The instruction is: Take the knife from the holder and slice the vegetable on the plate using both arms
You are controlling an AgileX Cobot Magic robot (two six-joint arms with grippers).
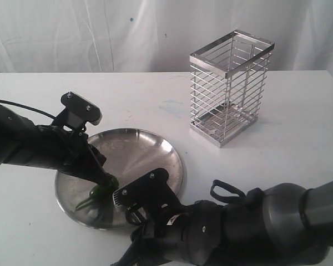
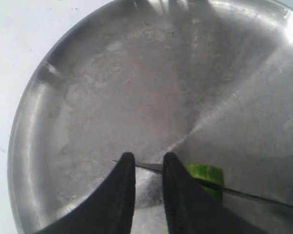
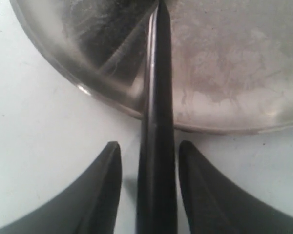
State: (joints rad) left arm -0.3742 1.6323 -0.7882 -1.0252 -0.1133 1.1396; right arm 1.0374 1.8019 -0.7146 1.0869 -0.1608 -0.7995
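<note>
On the left of the white worktop (image 1: 288, 144), the left arm (image 1: 28, 147) reaches down into the plate (image 1: 175, 160), with its claw (image 2: 149, 160) set low over the near-left part of the dish. Its two fingers (image 2: 122, 195) stand a narrow way apart, and the knife's thin blade runs across the gap, with bare steel around it. The green chili (image 1: 97, 194) lies on the plate just beside one finger, on its outer side, its thin stem pointing toward the plate's near-left rim.

The knife (image 3: 157, 97) lies with its narrow blade running in over the plate's near rim. In the left wrist view the thin edge crosses the chili and passes the fingertips.

Further right, the right arm (image 1: 255, 221) comes in low from the near right corner. Its claw (image 3: 149, 144) is spread, with the black handle lying between the fingers: worktop shows plainly on one side, only a sliver on the other, so it has no clamp on the handle.

The chrome wire holder (image 1: 230, 83) stands upright beyond the plate's right edge, apart from it.
</note>
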